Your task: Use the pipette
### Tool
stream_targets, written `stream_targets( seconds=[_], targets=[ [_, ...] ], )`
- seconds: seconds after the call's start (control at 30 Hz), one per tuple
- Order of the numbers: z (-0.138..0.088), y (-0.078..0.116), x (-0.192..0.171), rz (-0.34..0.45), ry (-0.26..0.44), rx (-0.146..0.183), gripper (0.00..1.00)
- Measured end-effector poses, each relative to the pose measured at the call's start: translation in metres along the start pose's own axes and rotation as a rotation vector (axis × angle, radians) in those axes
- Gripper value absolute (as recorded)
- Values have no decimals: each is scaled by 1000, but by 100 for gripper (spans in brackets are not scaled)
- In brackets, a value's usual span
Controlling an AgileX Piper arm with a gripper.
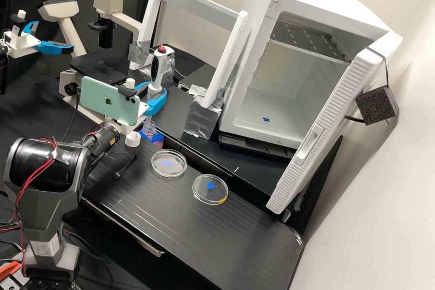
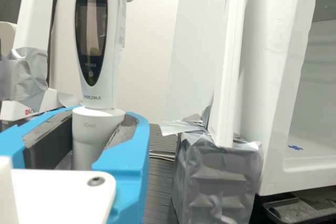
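Wrist view has our claw (image 2: pixel 100 117) pinching the pipette (image 2: pixel 90 137) around its white lower barrel, one dark pad against either side. In the high view we see the pipette standing nearly upright, its clear tip (image 1: pixel 148 119) at the mouth of the small bottle (image 1: pixel 150 130); how deep it goes in, we cannot tell. Just beside the bottle lies a white cap (image 1: pixel 132 139), so we count the opening as done, along with the picking up and the lining up.

Farther out on the black bench (image 1: pixel 195 231) sit two round clear dishes, the near one (image 1: pixel 168 163) and the far one (image 1: pixel 210 189). Behind stand the white frame (image 1: pixel 199 3) and the open white box (image 1: pixel 331 0). We cannot tell whether any liquid has been drawn. Left to do, we judge, are drawing if needed, carrying it to a dish, letting it out, and putting the pipette away.
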Motion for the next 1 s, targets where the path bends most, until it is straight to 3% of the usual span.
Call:
stream_targets(
  seconds=[0.2,0.53,0.73,1.0],
  targets=[
    [-2,5,-1,10,7,6,0],
    [-18,28,5,96,59,25,0],
    [-23,36,5,121,98,10,0],
    [-29,47,1,83,163,-45,0]
  ],
)
